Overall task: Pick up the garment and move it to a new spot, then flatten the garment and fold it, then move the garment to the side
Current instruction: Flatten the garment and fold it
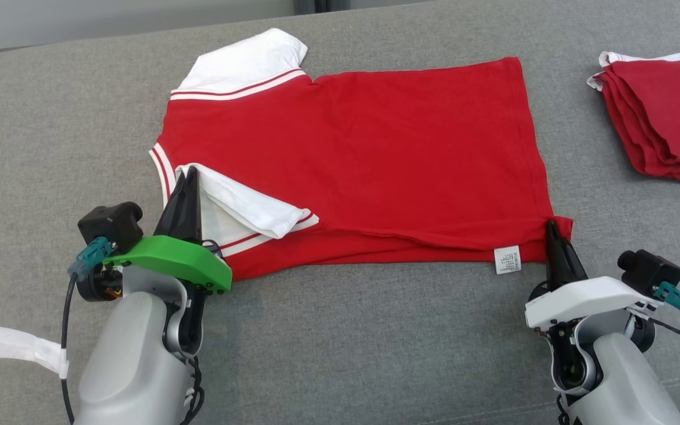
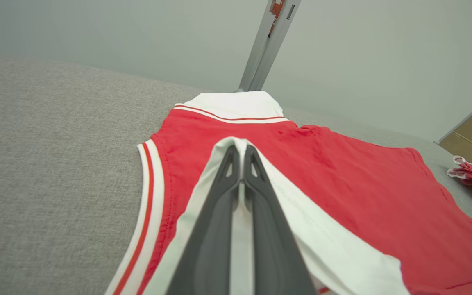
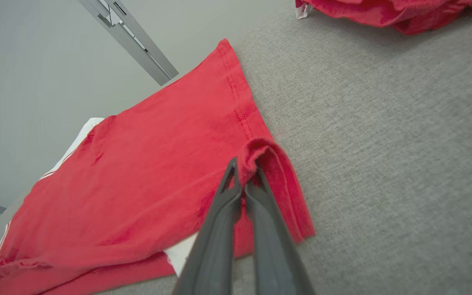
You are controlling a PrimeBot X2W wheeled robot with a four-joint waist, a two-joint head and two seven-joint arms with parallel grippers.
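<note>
Red garment (image 1: 352, 159) spread flat on grey fabric surface (image 1: 51, 147). Left claw (image 1: 191, 172) clenched on white sleeve (image 1: 251, 209); right claw (image 1: 551, 224) clenched on hem corner (image 3: 271, 162). Judged: fold step in hand. Next move calls for releasing both grips.

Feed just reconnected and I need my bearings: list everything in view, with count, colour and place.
garment: one, red with white sleeves and striped trim, spread mid-surface
care label: one, white, garment's near edge by the right corner
folded pile: one, red and white, far right
padded surface: one, grey, under everything
post: one, grey metal, behind the surface
cardboard box: one, brown, beyond the pile
left tool: one, dark, shut on the garment's near white sleeve
right tool: one, dark, shut on the garment's near right corner
</note>
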